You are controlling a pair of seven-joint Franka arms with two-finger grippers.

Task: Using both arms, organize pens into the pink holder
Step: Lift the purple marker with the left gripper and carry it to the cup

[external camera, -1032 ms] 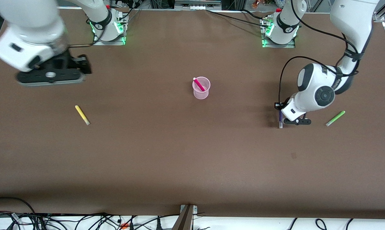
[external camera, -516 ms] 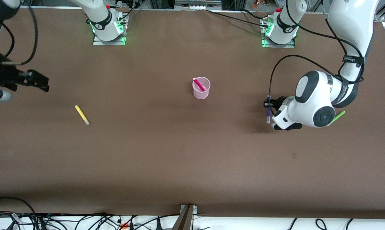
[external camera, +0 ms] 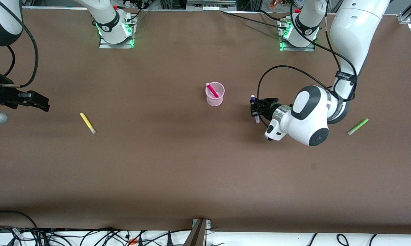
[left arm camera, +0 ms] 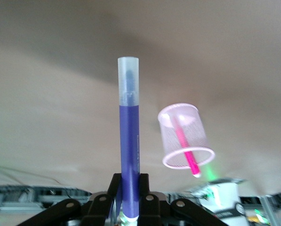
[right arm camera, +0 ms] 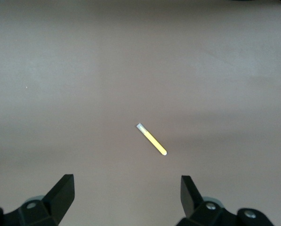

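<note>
Since a sec ago my left arm has swung in from its end of the surface point(external camera: 178, 164) toward the middle, carrying the purple pen; my right arm has pulled back to its own end.

Left pincer point(external camera: 256, 108) is clamped on the purple pen point(left arm camera: 129, 155), up in the air between the green pen and the cup, not over the cup yet. Right pincer point(right arm camera: 126, 195) is spread wide, empty, above the yellow pen point(right arm camera: 152, 140), waiting.

Risk, imo: grip is at one end of the pen only, so it could pivot or clip the rim and tip the light cup.

Count: 2 arms, 1 pink cup point(external camera: 214, 94), 4 pens. Pink pen point(external camera: 212, 90) in cup, purple held, yellow and green pen point(external camera: 358, 126) lying flat, well apart.
</note>
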